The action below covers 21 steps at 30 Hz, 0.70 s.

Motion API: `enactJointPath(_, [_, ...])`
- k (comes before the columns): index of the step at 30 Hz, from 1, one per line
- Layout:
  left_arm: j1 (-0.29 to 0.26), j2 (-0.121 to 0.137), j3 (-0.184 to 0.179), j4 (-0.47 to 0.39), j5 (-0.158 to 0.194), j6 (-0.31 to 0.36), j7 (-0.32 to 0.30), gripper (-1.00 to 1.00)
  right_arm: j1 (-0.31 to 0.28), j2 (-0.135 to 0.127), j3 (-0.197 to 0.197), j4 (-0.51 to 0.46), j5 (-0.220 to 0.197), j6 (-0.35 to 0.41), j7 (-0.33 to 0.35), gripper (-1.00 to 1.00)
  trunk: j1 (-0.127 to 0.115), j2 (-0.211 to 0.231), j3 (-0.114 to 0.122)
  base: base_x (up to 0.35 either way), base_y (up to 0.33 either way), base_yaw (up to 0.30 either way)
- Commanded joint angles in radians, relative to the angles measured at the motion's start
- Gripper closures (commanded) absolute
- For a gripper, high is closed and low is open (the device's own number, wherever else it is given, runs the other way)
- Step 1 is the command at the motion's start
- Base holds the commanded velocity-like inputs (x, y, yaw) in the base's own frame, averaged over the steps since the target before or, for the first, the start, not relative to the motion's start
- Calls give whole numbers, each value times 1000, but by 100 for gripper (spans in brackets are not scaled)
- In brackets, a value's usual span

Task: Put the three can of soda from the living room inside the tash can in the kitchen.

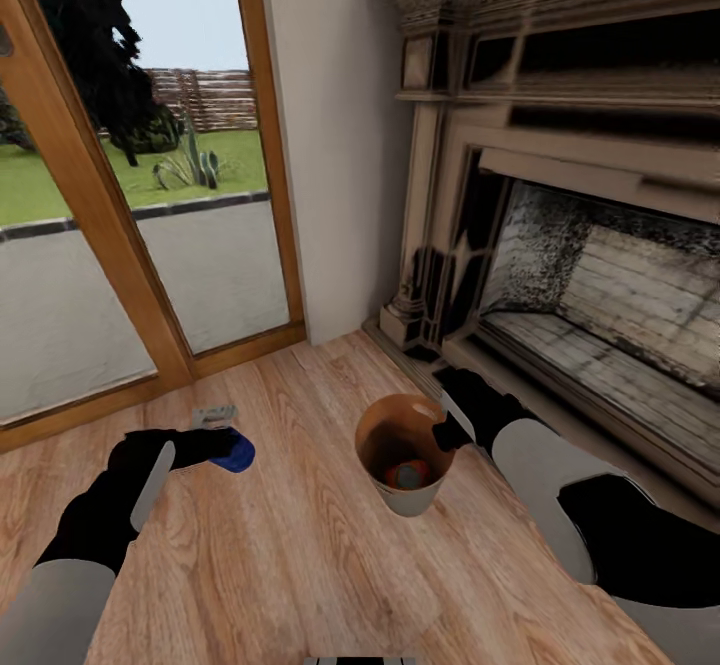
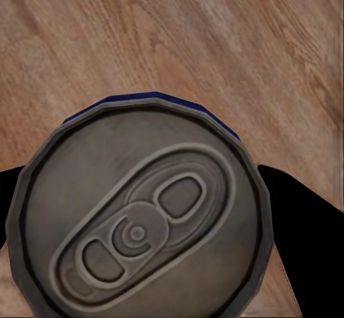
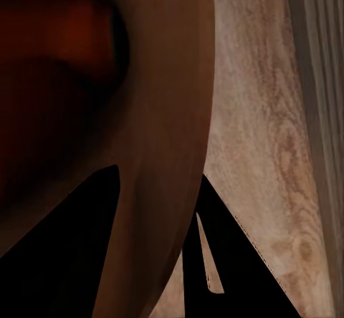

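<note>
While the dark fireplace (image 1: 580,245) rises close at the right and glass doors (image 1: 120,195) at the left, the trash can (image 1: 385,435) stands over the plank floor (image 1: 300,565), an orange can (image 1: 408,474) inside. The right gripper (image 1: 447,432) pinches the bin's rim, one finger (image 3: 72,261) inside the wall. The left gripper (image 1: 215,445), well left of the bin, is clamped on the blue can (image 1: 237,453).

The left arm is reaching forward and low, its end effector (image 1: 222,448) closing on the dark blue soda can (image 1: 236,452), well to the left of the trash can (image 1: 420,501). The right arm is bending in from the right, its end effector (image 1: 447,432) pinching that trash can's rim, one finger inside the rim and one outside.
</note>
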Motion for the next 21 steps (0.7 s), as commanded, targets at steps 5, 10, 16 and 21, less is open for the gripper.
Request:
enactJointPath(5, [0,-2,-3,-44,-2,56,-18,100,7,17,-5,-1,-2,0,-3,100,-2,1,20,0,0,0])
enactJointPath(10, [0,-9,-4,-102,-1,101,-26,100,9,26,-4,-1,2,0,-8,100,-4,2,39,0,0,0])
enactJointPath(16, [-1,-16,-5,-191,28,204,-66,100,13,38,-4,20,3,0,-9,100,-7,4,62,0,0,0])
enactJointPath(21, [-2,-29,-6,-209,65,218,-74,100,14,46,-4,30,3,-1,-8,100,-9,5,81,0,0,0])
